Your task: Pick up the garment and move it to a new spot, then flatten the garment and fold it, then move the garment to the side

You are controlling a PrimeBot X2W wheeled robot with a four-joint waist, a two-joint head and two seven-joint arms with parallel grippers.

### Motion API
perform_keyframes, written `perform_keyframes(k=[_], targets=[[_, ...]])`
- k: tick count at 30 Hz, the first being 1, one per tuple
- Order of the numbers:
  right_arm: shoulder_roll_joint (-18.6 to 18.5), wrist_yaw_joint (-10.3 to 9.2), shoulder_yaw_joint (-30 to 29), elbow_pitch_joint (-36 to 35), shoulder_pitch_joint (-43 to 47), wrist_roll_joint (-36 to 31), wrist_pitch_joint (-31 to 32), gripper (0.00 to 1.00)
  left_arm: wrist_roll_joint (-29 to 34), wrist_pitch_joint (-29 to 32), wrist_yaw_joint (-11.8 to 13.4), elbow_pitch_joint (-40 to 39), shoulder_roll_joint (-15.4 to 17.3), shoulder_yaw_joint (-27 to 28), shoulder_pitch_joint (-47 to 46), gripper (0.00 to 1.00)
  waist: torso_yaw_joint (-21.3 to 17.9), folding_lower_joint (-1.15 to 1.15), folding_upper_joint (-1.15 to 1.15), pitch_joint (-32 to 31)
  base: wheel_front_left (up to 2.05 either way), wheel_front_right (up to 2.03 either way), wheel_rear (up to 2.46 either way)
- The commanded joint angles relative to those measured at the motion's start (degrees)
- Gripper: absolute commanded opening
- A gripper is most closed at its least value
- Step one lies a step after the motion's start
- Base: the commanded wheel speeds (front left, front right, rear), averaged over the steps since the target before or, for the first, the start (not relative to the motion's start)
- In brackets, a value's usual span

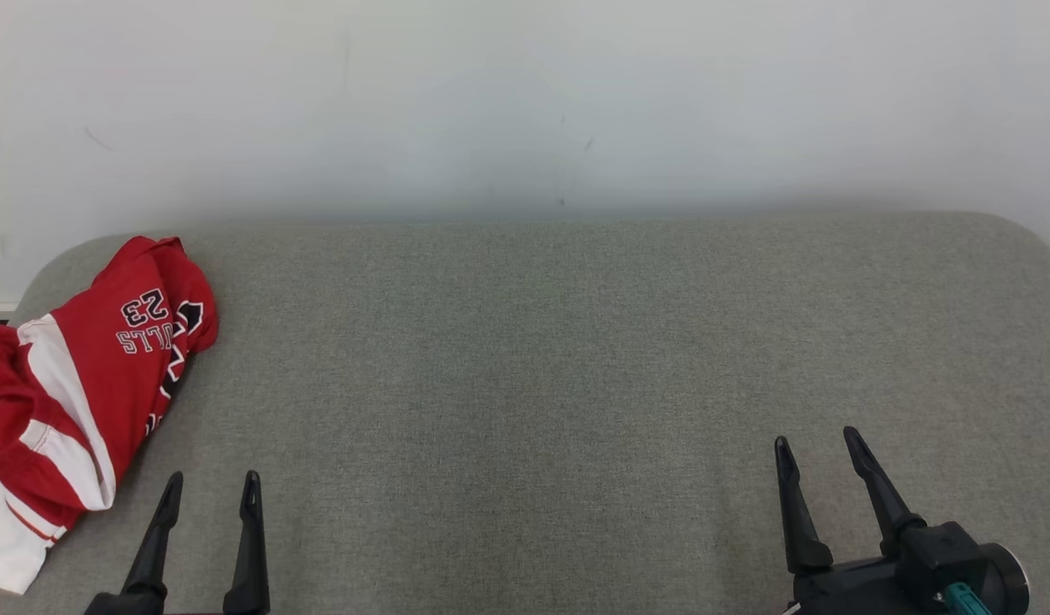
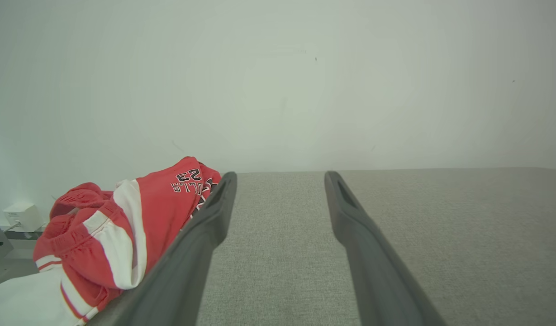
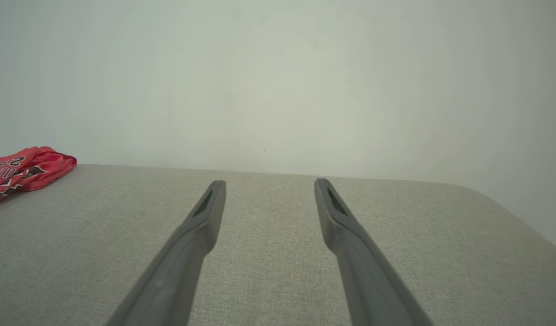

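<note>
The garment point(image 1: 80, 376) is a crumpled red and white jersey with "23" on it, lying bunched at the far left edge of the grey padded table point(image 1: 533, 384). It also appears in the left wrist view as the garment point(image 2: 115, 231) and far left in the right wrist view as the garment point(image 3: 24, 170). My left gripper point(image 1: 213, 483) stands open just right of the garment's near end, apart from it, holding nothing. Open and empty too, my right gripper point(image 1: 819, 444) hovers over bare table at the lower right, far from the cloth.
A pale wall point(image 1: 525, 102) runs behind the table's far edge. The table's corners are rounded. A small white box point(image 2: 22, 215) sits beyond the table's left side, past the garment.
</note>
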Motion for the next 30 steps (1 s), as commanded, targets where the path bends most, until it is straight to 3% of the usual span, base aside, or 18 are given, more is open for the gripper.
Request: perform_keyframes(k=[1,13,30], targets=[[-0.1,-0.12,-0.1,0.1,0.1,0.2,0.0,1.0,-0.2,-0.2,0.0,0.1,0.0,0.2,0.6,1.0,0.0,0.0,0.0,0.0,0.0,0.0,0.0],[-0.1,-0.12,0.8,1.1,-0.4,7.5,0.7,1.0,-0.5,-0.2,-0.3,0.6,-0.5,0.8,0.6,1.0,-0.2,0.0,0.0,0.2,0.0,0.0,0.0],[-0.1,-0.12,0.9,0.6,0.0,8.7,1.7,1.0,-0.3,-0.2,-0.5,0.8,-0.9,1.0,1.1,1.0,0.2,0.0,0.0,0.1,0.0,0.0,0.0]])
